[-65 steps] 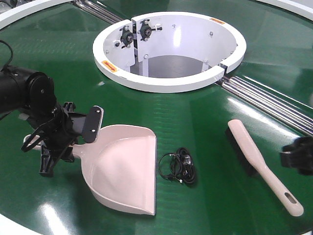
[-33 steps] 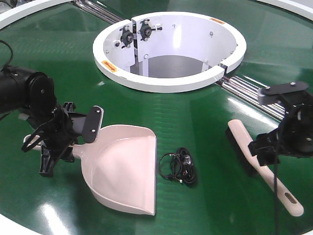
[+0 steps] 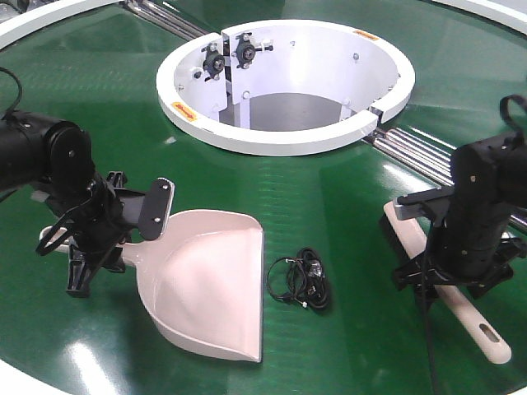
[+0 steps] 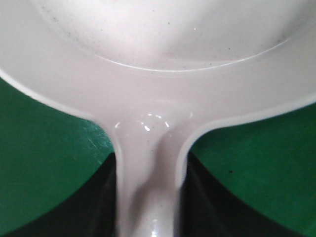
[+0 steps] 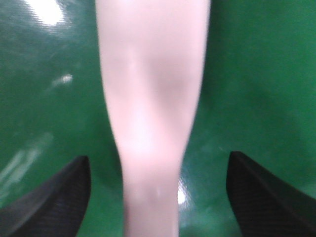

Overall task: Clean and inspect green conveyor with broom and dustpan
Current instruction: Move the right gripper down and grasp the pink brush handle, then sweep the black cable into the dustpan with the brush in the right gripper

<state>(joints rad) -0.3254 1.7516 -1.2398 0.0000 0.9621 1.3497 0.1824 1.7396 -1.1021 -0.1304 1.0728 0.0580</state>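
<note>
The green conveyor (image 3: 329,193) carries both tools on its near sector. The dustpan (image 3: 210,288) lies to the left with its wide mouth facing right. The broom (image 3: 486,336) lies well apart to the right, bristle head toward the centre and slotted handle end toward the near edge. Between them, just beside the dustpan's mouth, sits a small tangle of black cable (image 3: 300,278), the only debris seen. The left gripper (image 3: 95,239) is clamped on the dustpan's handle where it joins the scoop; the wrist view shows the dark jaws pressed against both sides of the neck. The right gripper (image 5: 153,197) hangs over the broom's handle with its jaws spread wide, green belt showing on either side, and holds nothing. That wrist view is blurred, so it cannot be told whether the fingertips are down at belt level. Risks noted: the handle tapers under the jaws, so a closure set too high or off-centre may pinch only its upper edge and skid or twist the broom on the glossy belt. The dustpan is held by a narrow neck, and pressure from a sweep could pivot it and lift the lip, letting the cable pass beneath. The cable looks light and springy and may snag in the bristles, or a stroke off line may send it toward the steel rollers (image 3: 428,152) or the white central opening (image 3: 288,140).
</note>
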